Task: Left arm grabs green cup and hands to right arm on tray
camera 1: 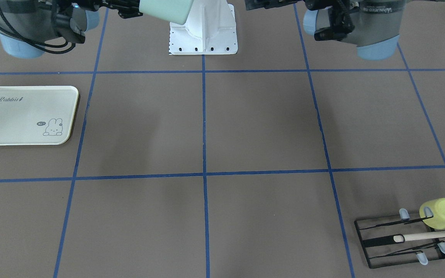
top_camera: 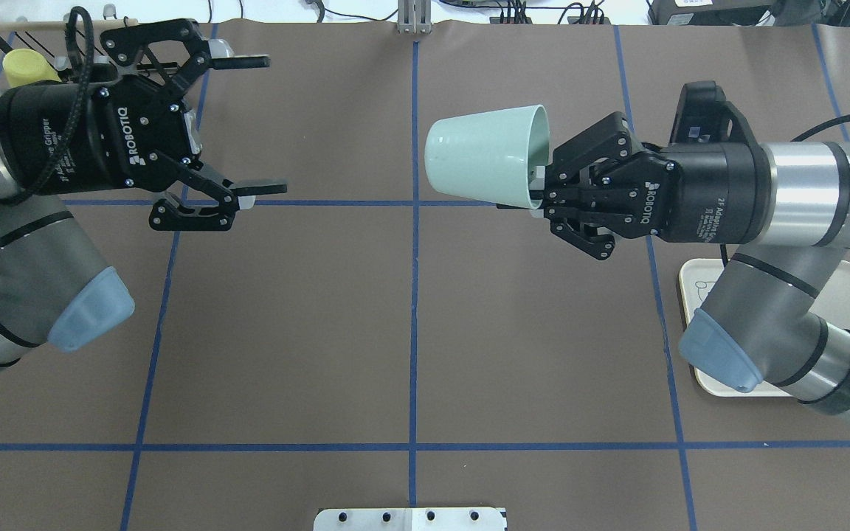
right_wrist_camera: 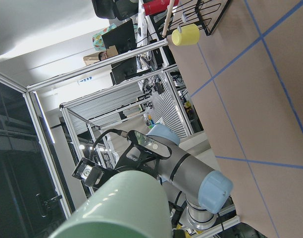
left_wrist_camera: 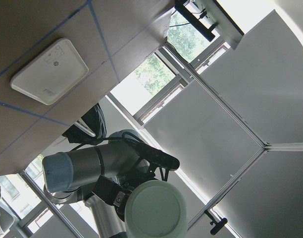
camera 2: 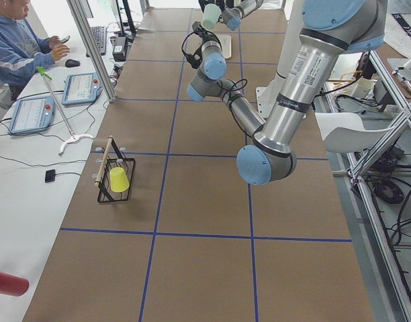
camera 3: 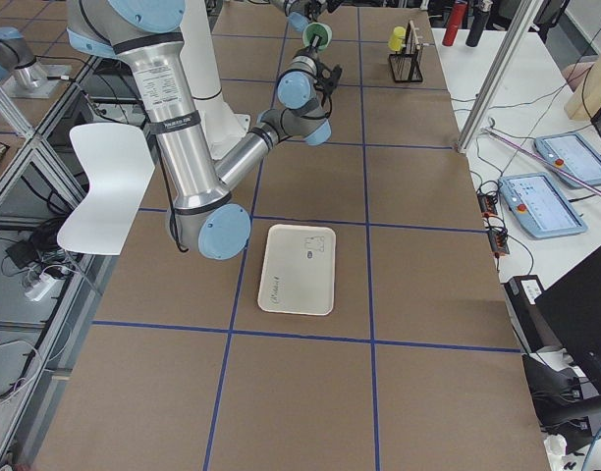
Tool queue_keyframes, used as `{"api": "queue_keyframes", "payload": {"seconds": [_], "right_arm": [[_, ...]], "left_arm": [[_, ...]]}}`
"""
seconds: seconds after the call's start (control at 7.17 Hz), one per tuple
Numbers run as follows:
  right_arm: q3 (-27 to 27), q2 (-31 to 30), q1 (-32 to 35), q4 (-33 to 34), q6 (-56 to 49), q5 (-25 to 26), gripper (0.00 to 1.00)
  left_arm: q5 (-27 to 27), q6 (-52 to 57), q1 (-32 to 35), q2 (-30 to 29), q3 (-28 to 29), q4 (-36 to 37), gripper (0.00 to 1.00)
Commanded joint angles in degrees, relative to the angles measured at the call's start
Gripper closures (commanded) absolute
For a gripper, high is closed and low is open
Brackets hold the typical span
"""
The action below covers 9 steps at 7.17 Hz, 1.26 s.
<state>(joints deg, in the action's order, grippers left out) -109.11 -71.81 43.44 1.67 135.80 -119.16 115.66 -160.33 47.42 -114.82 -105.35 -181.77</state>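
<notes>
Tabletop [top_camera: 410, 332], brown and ruled into squares by blue tape, spreads beneath both arms. The left arm [top_camera: 19, 243] and the right arm [top_camera: 801, 192] reach in from opposite sides in the overhead view, their wrists level and facing each other above the surface.

The tray [camera 1: 25, 116] lies flat on the table on the robot's right side, cream-white with "Rabbit" script and a small rabbit drawing. In the overhead view the right arm's elbow hides much of it.

The black wire rack [camera 1: 396, 241] stands at the far corner on the robot's left, with a pale wooden stick [camera 1: 435, 234] lying across it.

The left gripper [top_camera: 266, 124] has its fingers spread wide with nothing between them, well apart from the cup. The right gripper [top_camera: 532, 188] is closed down on the rim of the green cup [top_camera: 480, 158].

That cup is held in the air on its side, mouth toward the right gripper and base pointing at the left one. It sits just on the right arm's side of the centre tape line, well apart from the tray.

A yellow-green cup [camera 1: 440, 213] hangs on one of the rack's prongs.
</notes>
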Motion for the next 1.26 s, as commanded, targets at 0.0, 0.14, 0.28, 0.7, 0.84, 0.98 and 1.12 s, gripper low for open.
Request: {"api": "queue_keyframes", "payload": {"seconds": [0.0, 0.14, 0.28, 0.7, 0.84, 0.98, 1.12], "right_arm": [[2.83, -5.25, 6.01, 0.53, -3.59, -8.77, 1.00], [5.46, -7.36, 9.79, 1.75, -8.31, -14.12, 1.00], [7.05, -7.56, 14.35, 6.72, -10.97, -20.18, 1.00], [7.51, -17.01, 22.03, 15.28, -29.13, -26.48, 1.00], [7.51, -20.97, 22.91, 17.39, -35.80, -26.30, 1.00], [7.51, -24.14, 23.96, 18.71, -43.70, -26.30, 1.00], [7.59, -26.52, 24.24, 20.47, -49.87, -25.87, 1.00]], "left_arm": [[5.42, 14.24, 3.56, -0.66, 0.15, 13.81, 0.00], [8.58, 22.52, 4.52, -0.66, -0.20, 21.21, 0.00], [14.79, 30.61, 8.96, -0.75, -0.29, 30.85, 0.00], [17.14, 53.03, 13.65, 2.41, -1.52, 50.83, 0.00], [16.88, 63.28, 15.15, 4.59, -4.22, 61.34, 0.00], [16.53, 75.57, 16.99, 7.57, -6.86, 69.02, 0.00], [16.52, 86.65, 19.36, 9.86, -7.49, 73.10, 0.00]]}}
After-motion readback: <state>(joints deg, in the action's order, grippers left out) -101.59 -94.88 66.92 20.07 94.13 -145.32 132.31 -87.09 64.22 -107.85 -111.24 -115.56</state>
